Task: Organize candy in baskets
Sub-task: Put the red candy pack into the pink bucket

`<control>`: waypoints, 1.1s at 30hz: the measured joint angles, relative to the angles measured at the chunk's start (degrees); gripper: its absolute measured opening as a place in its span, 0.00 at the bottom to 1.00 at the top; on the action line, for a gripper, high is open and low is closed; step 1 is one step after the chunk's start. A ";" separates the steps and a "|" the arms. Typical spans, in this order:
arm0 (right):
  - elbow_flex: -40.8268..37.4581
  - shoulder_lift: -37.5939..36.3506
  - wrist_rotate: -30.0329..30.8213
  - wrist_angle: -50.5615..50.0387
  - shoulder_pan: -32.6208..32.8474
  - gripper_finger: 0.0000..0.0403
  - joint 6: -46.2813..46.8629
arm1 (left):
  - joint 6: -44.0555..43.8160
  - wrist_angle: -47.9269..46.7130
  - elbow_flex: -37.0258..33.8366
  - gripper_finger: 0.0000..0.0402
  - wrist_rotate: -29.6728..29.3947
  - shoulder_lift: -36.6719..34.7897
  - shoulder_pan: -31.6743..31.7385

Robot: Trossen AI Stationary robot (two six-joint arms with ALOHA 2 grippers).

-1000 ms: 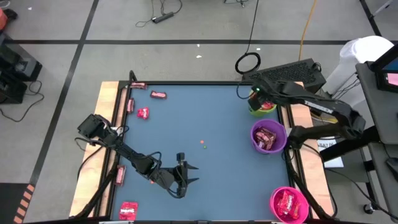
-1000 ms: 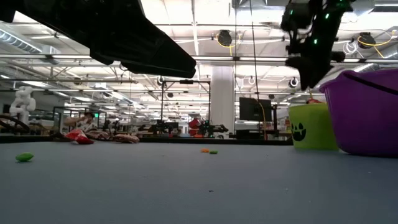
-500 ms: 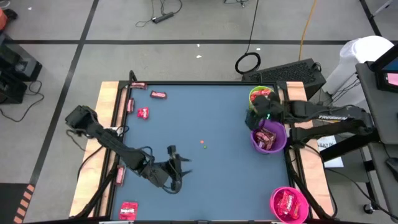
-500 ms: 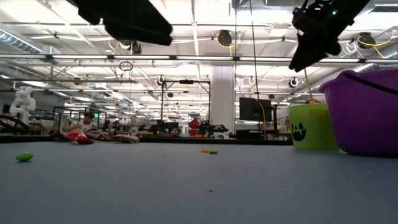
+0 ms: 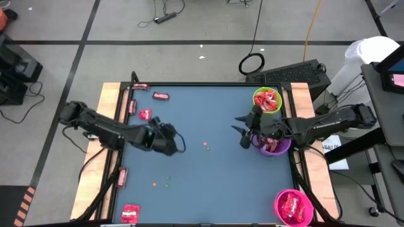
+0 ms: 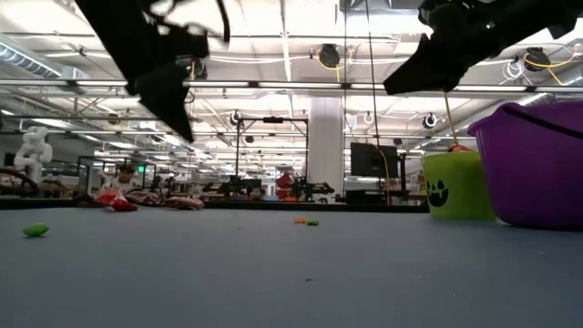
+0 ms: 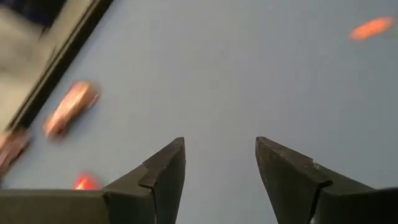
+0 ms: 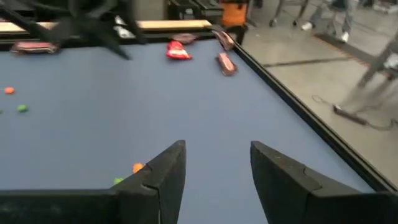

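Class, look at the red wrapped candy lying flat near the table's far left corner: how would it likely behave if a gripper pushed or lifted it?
The red candy lies flat, so it would probably slide rather than roll. Its shiny wrapper looks thin and crinkly, so it may slip or crumple between fingers. Being small, it is likely light. The left gripper hangs open nearby.

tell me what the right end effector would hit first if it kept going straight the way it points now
Probably nothing soon: the open right end effector points across bare blue table. Far ahead lie red candy and the left arm, depth unclear.

Bright, even overhead light; ceiling lamps (image 6: 273,18) glare at twelve o'clock in the low view. Left wrist view motion-blurred; the candy (image 7: 69,108) smears.
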 joint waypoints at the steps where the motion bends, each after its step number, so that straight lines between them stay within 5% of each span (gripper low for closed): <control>1: -0.34 0.58 -0.01 1.31 0.48 0.42 -0.51 | -2.13 -2.59 -0.21 0.50 0.62 0.02 1.43; 11: -2.45 6.63 -0.08 7.59 4.58 0.42 -6.54 | -16.62 -17.62 -2.42 0.50 8.21 0.21 19.58; 22: -2.43 13.24 0.07 9.59 4.71 0.42 -8.86 | -11.65 -16.93 -2.42 0.50 9.68 0.97 38.47; 30: -2.43 18.63 -1.04 13.56 4.71 0.42 -8.24 | -6.76 -14.43 -2.40 0.50 13.13 6.87 43.09; 33: -2.41 20.29 -3.14 15.75 4.71 0.42 -7.93 | -2.89 -13.57 -2.84 0.48 20.48 9.65 43.67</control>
